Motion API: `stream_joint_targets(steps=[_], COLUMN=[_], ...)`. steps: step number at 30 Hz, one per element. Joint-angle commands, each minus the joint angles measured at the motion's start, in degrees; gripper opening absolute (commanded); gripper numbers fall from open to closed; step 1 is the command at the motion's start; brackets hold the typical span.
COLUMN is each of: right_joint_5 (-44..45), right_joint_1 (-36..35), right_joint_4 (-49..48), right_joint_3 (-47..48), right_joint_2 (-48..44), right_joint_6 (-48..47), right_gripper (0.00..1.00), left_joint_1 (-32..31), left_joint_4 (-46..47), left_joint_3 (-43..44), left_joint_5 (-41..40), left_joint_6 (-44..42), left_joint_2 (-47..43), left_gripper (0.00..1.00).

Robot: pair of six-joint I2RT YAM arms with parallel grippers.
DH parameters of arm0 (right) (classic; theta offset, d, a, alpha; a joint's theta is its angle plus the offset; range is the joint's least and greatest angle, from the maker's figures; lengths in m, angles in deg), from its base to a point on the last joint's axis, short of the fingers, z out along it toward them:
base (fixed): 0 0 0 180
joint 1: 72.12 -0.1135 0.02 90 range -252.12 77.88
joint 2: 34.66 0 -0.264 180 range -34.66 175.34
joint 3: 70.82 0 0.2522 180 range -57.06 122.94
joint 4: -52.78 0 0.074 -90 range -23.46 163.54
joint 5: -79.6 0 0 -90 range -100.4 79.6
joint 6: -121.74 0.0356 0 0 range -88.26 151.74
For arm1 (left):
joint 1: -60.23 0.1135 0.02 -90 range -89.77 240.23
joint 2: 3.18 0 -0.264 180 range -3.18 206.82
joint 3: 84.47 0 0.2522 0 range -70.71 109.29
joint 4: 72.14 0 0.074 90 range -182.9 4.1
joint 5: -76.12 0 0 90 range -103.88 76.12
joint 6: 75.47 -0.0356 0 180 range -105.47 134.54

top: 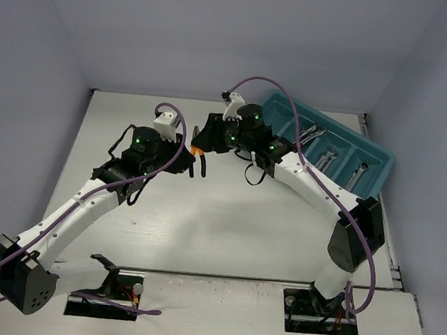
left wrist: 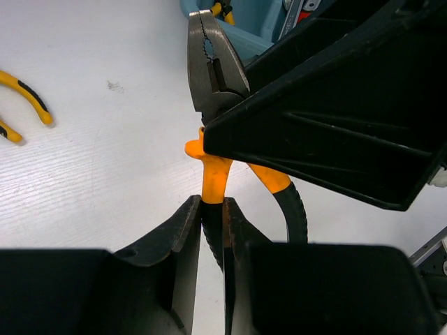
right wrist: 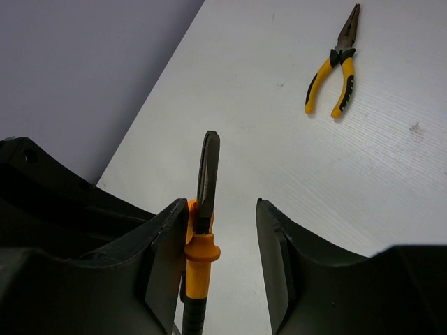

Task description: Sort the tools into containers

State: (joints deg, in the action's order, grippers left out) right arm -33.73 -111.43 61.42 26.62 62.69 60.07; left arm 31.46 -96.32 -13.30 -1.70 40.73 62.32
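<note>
Combination pliers with orange and black handles [left wrist: 216, 77] are held above the white table between both arms; they also show in the top view [top: 199, 150]. My left gripper [left wrist: 211, 209] is shut on one handle, also in the top view [top: 186, 158]. My right gripper [right wrist: 222, 223] is open around the pliers' head [right wrist: 207, 174], which lies against its left finger [right wrist: 164, 244]; the other finger stands apart. In the top view it is just right of the pliers [top: 211, 135]. The teal tray [top: 372, 150] at the far right holds silver wrenches [top: 327, 158].
Yellow-handled long-nose pliers [right wrist: 335, 70] lie flat on the table; they also show in the left wrist view [left wrist: 28, 105]. The right gripper's black finger [left wrist: 328, 125] fills much of the left wrist view. A corner of the tray [left wrist: 251, 31] shows behind it. Grey walls enclose the table.
</note>
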Motion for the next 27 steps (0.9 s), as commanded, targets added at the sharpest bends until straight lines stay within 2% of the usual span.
stream_joint_targets(steps=[1,3,5,8,9,11,12,15,17,20,22,23,27], right_joint_5=[0.7,0.7,0.7,1.7,2.7,3.9,4.5,6.0,7.4,10.2,11.8,14.5,17.3], right_joint_1=[-1.0,-1.2,-1.3,-1.3,-1.3,-1.0,-0.6,0.9,2.7,7.9,9.2,12.7,18.3], right_joint_4=[-4.6,-4.7,-4.8,-4.9,-4.9,-4.8,-4.9,-4.8,-4.8,-4.8,-4.8,-4.7,-4.8], right_joint_3=[2.0,1.9,1.8,1.5,1.5,1.4,1.4,1.5,1.5,2.1,2.5,3.2,7.6], right_joint_2=[-0.3,-0.2,-0.1,-0.4,-0.5,-1.0,-1.1,-1.3,-1.5,-0.9,-0.4,0.7,6.6], right_joint_6=[0.7,0.7,0.8,0.6,0.2,-0.4,-0.6,-1.0,-1.1,-1.6,-1.9,-2.8,-3.2], right_gripper=[0.39,0.36,0.27,0.01,0.0,0.0,0.0,0.0,0.0,0.0,0.0,0.0,0.0], left_joint_1=[-0.2,-0.2,-0.2,-0.2,-0.2,-0.2,-0.2,-0.3,-0.2,0.0,0.4,0.9,1.6], left_joint_4=[6.0,5.9,5.9,4.9,4.4,3.1,2.0,0.1,-1.7,-6.3,-9.2,-13.5,-18.5], left_joint_3=[1.4,1.3,1.2,1.2,1.3,1.3,1.3,0.8,0.6,0.8,1.2,1.8,1.5], left_joint_5=[1.0,1.0,0.9,0.1,-1.3,-2.8,-3.4,-7.1,-10.5,-17.9,-21.5,-25.0,-28.8], left_joint_6=[-0.3,-0.3,-0.3,-0.4,-0.4,-0.6,-0.5,0.2,0.6,1.8,2.6,3.5,6.8], left_joint_2=[-2.4,-2.4,-2.4,-2.5,-2.5,-2.4,-2.4,-2.8,-3.3,-3.9,-3.7,-3.6,-3.8], left_gripper=[0.0,0.0,0.0,0.01,0.05,0.23,0.26,0.59,0.75,0.81,0.81,0.81,0.82])
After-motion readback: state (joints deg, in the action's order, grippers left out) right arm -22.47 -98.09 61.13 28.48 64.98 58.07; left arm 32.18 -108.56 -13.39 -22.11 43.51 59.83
